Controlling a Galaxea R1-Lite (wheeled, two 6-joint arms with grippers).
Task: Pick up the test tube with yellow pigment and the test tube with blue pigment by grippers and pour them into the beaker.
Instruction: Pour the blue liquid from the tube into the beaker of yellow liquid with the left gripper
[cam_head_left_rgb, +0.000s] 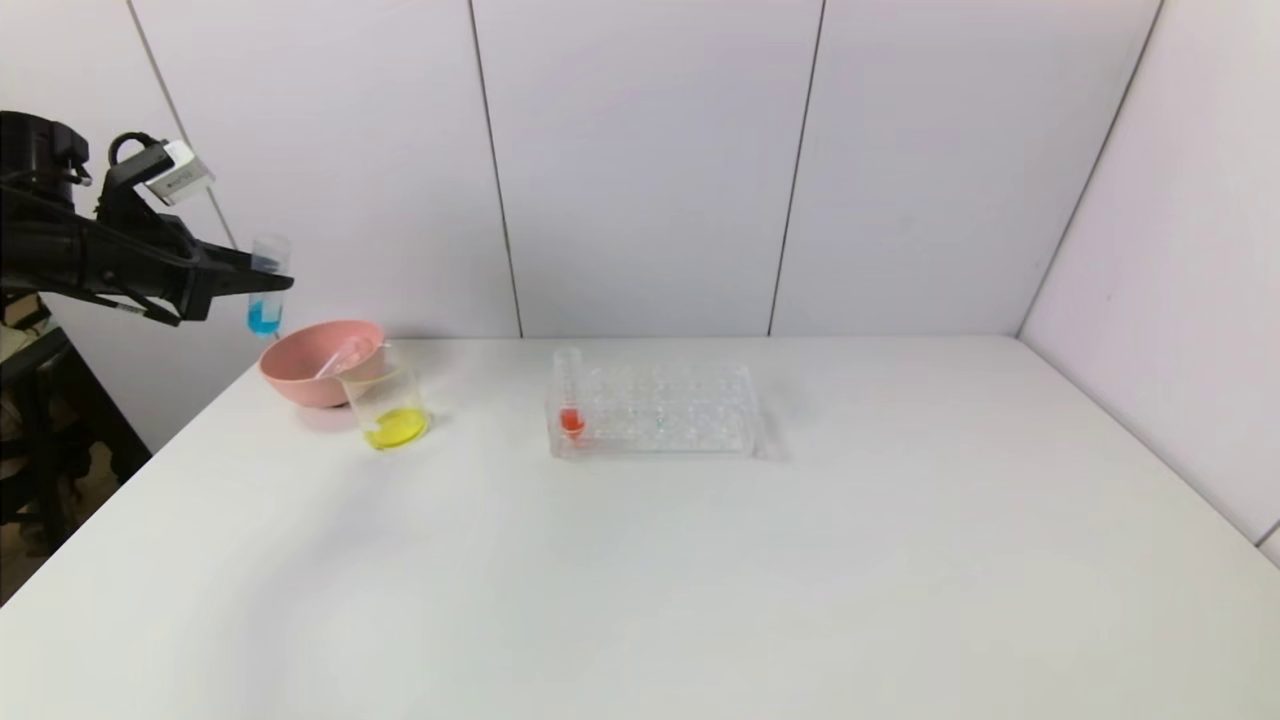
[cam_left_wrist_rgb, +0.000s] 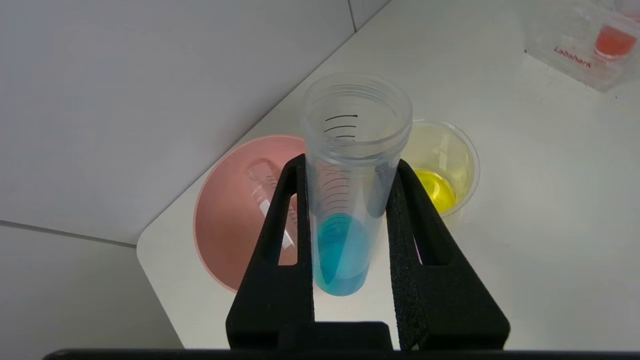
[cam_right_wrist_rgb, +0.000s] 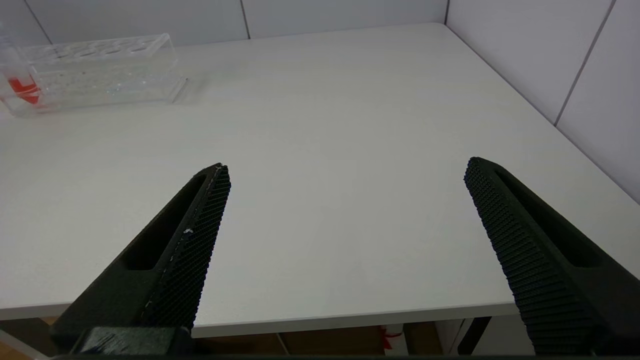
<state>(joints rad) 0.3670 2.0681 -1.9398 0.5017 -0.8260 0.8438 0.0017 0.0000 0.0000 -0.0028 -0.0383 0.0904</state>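
My left gripper (cam_head_left_rgb: 268, 268) is shut on the test tube with blue pigment (cam_head_left_rgb: 265, 300), held upright in the air at the far left, above and just left of the pink bowl (cam_head_left_rgb: 310, 365). In the left wrist view its fingers (cam_left_wrist_rgb: 280, 225) clamp the tube (cam_left_wrist_rgb: 345, 250) on both sides, with the blue liquid pooled in its tip. The beaker (cam_head_left_rgb: 385, 385) stands on the table in front of the bowl, with yellow liquid in its bottom. The test tube with yellow pigment is out of view. My right gripper (cam_right_wrist_rgb: 346, 167) is open and empty over the table's front part.
An empty clear tube (cam_left_wrist_rgb: 260, 185) lies in the pink bowl (cam_left_wrist_rgb: 225, 220). A clear tube rack (cam_head_left_rgb: 660, 410) stands mid-table with a red-liquid tube (cam_head_left_rgb: 571, 400) at its left end. The table's front edge (cam_right_wrist_rgb: 350, 317) lies just under my right gripper.
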